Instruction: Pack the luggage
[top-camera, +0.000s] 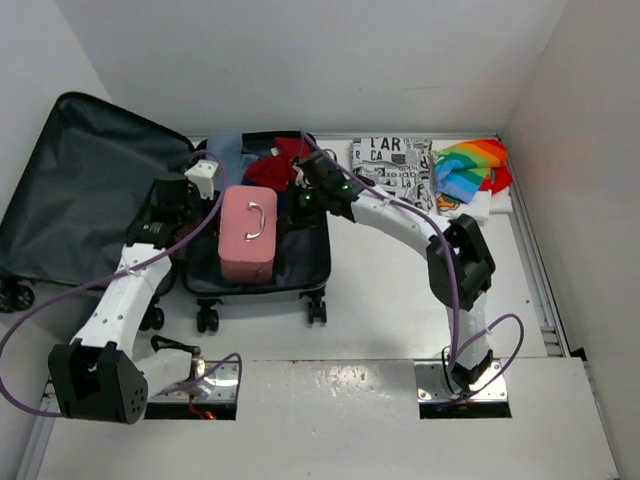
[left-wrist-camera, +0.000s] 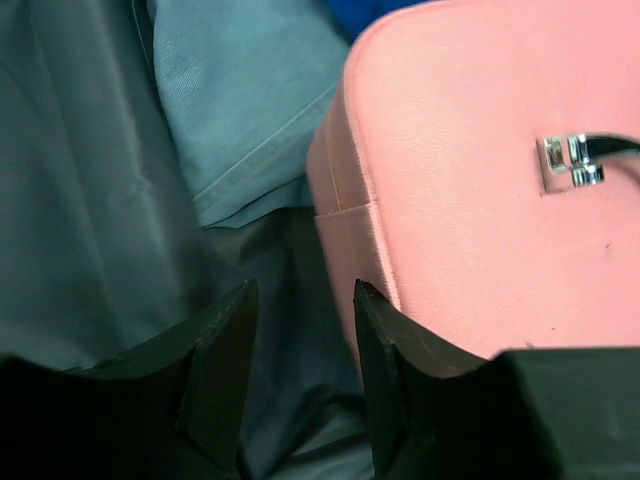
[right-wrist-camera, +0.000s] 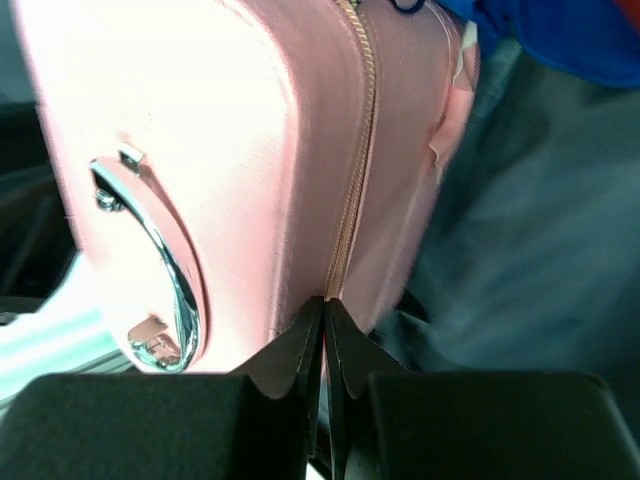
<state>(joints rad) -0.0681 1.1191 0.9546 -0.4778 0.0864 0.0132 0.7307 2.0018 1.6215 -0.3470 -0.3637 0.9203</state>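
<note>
The luggage (top-camera: 306, 272) lies open at the table's left, its black-lined lid (top-camera: 90, 185) thrown back. A pink box case (top-camera: 247, 233) with a metal handle (right-wrist-camera: 150, 250) is over the dark lining inside it. My left gripper (left-wrist-camera: 302, 290) is open at the case's left side, over the dark lining and a blue-grey garment (left-wrist-camera: 240, 120); one finger (left-wrist-camera: 385, 340) lies against the pink case (left-wrist-camera: 480, 200). Nothing sits between its fingers. My right gripper (right-wrist-camera: 324, 300) is shut, its tips pressed to the zip seam of the pink case (right-wrist-camera: 200, 150).
Red and blue clothes (top-camera: 285, 155) are heaped at the luggage's far end. A black-and-white printed fabric (top-camera: 392, 165) and a rainbow-coloured cloth (top-camera: 472, 168) lie on the table at the back right. White walls close in on both sides.
</note>
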